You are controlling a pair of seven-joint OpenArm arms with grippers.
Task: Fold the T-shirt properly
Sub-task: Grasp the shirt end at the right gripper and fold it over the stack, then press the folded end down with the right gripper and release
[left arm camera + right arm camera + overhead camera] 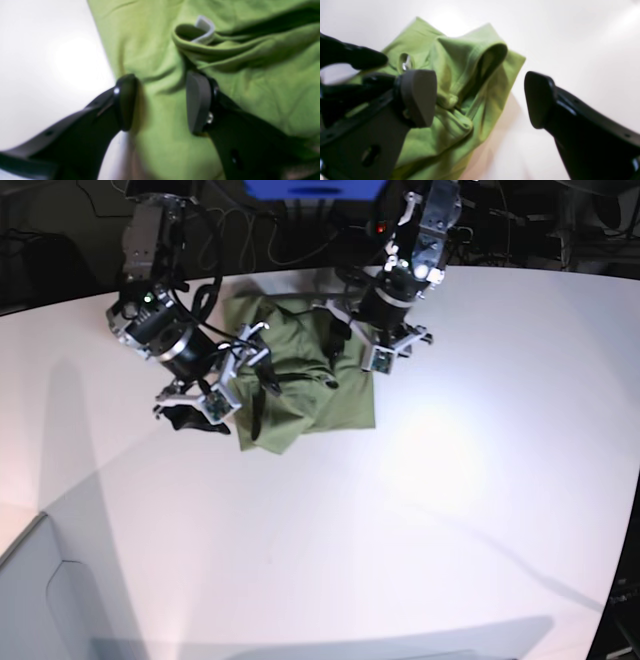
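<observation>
a lab: white table point(420, 510), cables point(300, 230), dark equipment behind.

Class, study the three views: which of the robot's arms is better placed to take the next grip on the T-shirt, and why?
Probably the left gripper: its open jaws straddle the T-shirt beside the collar. The right gripper is open too, one finger over bare table.

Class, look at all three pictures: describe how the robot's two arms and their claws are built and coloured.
Both arms are black with silver-grey metal joints and dark cables at their bases. The left claw and right claw each have two black fingers ending in rounded, matte dark-grey pads with small silver screws.
</observation>
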